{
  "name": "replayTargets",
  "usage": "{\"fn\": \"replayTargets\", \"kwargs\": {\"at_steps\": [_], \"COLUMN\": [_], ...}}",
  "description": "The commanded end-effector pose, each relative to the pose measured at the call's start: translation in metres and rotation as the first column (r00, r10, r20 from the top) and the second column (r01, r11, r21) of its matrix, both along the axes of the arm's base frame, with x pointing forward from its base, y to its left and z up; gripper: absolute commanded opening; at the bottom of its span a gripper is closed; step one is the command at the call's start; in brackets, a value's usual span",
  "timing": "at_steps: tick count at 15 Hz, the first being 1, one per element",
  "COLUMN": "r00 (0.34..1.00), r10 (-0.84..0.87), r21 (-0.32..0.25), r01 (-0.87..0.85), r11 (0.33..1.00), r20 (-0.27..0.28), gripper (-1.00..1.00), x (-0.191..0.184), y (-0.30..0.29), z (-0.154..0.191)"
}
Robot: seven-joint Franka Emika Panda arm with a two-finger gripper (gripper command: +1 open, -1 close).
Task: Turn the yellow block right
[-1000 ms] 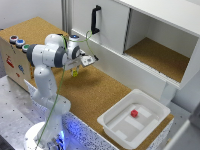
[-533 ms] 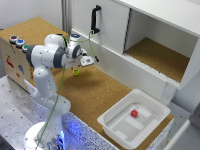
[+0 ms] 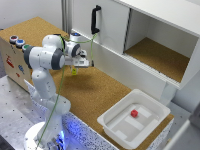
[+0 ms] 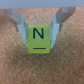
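- Cork table (image 3: 105, 95) under everything; white cabinet (image 3: 150, 35) with an open bay behind it, black handle (image 3: 95, 19) on its shut door.
- Yellow block (image 4: 39, 37) is held in the gripper above the cork, near the cabinet front, well apart from the white bin (image 3: 131, 131) holding the red cube (image 3: 134, 113).
- In exterior view: block (image 3: 74, 71) in the gripper (image 3: 89, 63), arm reaching out over the cork.
- Wrist view: fingers (image 4: 21, 25) flank the block on both sides, close against its edges. Looks narrow and clamped on the block, though actual contact is hard to confirm through the blur.
- Top face shows an "N" with a bar beneath, square to the fingers. Handy yaw reference.
- Judged step: rotate about vertical, clockwise.
- Advice: keep grip centred so the block spins with the wrist, not slips; keep height constant to avoid dragging on cork; twist slowly, check the "N" follows.
- Risk: tiny block, off-centre pinch could pop it out sideways.
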State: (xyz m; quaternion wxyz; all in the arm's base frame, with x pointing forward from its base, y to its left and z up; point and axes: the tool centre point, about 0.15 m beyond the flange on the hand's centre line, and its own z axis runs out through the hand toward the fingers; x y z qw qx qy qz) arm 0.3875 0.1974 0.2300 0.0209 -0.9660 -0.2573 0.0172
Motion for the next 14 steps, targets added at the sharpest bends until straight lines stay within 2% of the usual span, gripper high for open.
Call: {"fn": "replayTargets", "kwargs": {"at_steps": [1, 5, 8, 9, 14], "r00": [0.938, 0.850, 0.774, 0.767, 0.792], "r10": [-0.346, -0.526, -0.629, -0.635, -0.608], "r21": [-0.003, -0.038, -0.081, -0.085, -0.092], "r01": [0.346, 0.527, 0.634, 0.642, 0.611], "r11": [0.938, 0.849, 0.769, 0.762, 0.786], "r20": [0.032, 0.036, 0.077, 0.092, 0.061], "gripper": [-1.00, -1.00, -1.00, -1.00, -1.00], "x": [0.010, 0.020, 0.027, 0.030, 0.037], "y": [-0.016, -0.015, -0.019, -0.021, -0.023], "z": [-0.002, -0.012, -0.024, -0.027, -0.038]}}
